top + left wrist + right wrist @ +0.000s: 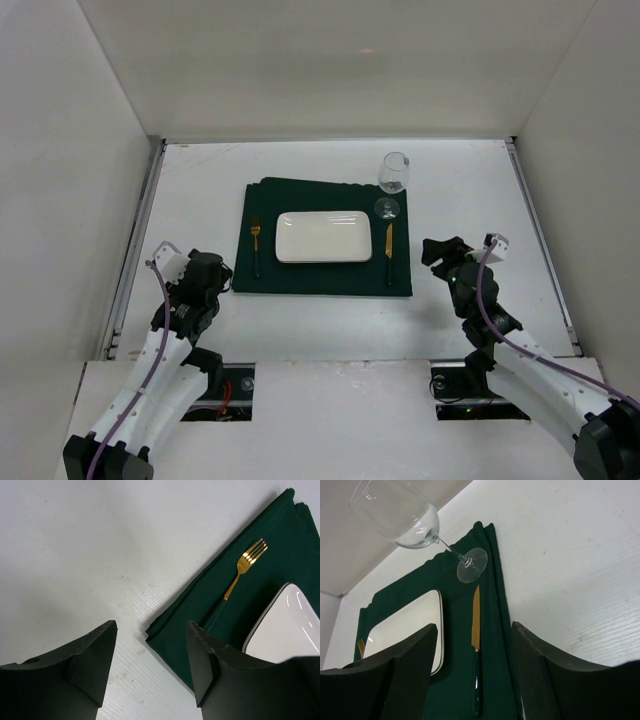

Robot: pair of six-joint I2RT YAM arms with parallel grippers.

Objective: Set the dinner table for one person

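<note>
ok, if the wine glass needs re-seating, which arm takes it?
Right. Right pincer, open, sits just off the placemat's knife side, nearest the wine glass; left pincer is across the plate, by the fork.

White arm links [140,400], black joints [200,280], purple cables [481,300], seemingly matte black fingers [95,665]

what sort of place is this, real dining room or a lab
Probably a robot lab cell, not a dining room: plain white walls box in the matte white tabletop with metal side rails, a left robot arm and right robot arm stand at its near edge, flanking one dark green cloth placemat.
</note>
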